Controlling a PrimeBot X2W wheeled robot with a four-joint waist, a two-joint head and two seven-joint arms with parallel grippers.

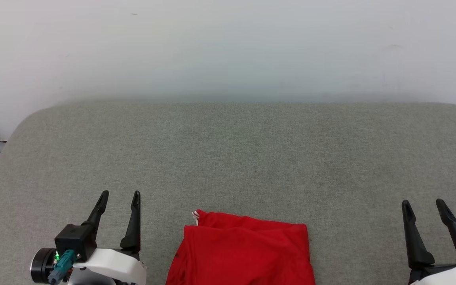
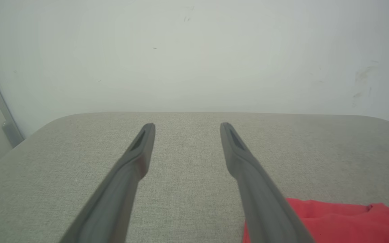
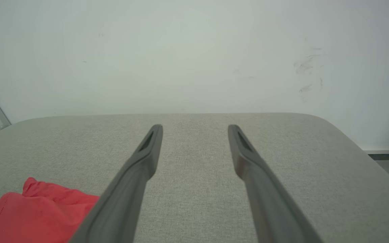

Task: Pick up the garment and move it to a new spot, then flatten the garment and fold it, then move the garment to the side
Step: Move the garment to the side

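A: When reading outward from the robot, what comes first?
B: The garment, red, rumpled, on the table between left gripper and right gripper; both spread wide, empty, apart from it.
A: Beyond?
B: Open grey surface to rounded far edge, then wall.

Grey fabric-covered table with rounded corners against a white wall, folded red garment at its near edge
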